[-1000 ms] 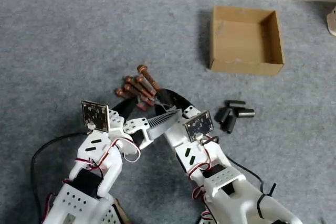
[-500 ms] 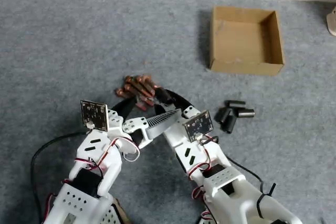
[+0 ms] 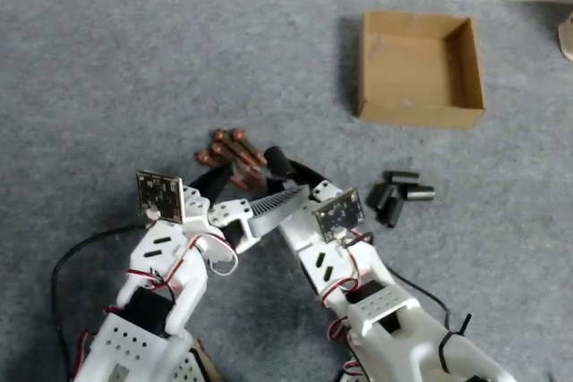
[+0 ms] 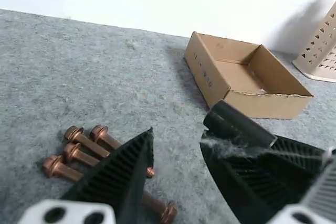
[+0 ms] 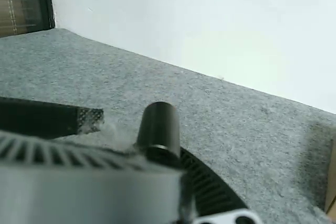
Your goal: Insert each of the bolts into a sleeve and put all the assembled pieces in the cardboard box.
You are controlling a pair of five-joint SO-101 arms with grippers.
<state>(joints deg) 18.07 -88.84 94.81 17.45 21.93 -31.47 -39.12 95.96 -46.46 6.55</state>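
Several copper bolts lie heaped on the grey carpet just beyond both grippers. My right gripper is shut on a black sleeve, held tilted beside the heap. That sleeve also sits close past my left gripper, which stands open with nothing between its fingers. My left gripper hovers over the near end of the bolts. The cardboard box stands empty at the far right.
Several loose black sleeves lie on the carpet right of the right arm, between it and the box. A pale perforated object stands beyond the box at the right edge. Open carpet stretches to the left and far side.
The bolt that stuck out on the far side of the heap now lies in with the others. The sleeve in my right gripper has come up into clear view beside the heap.
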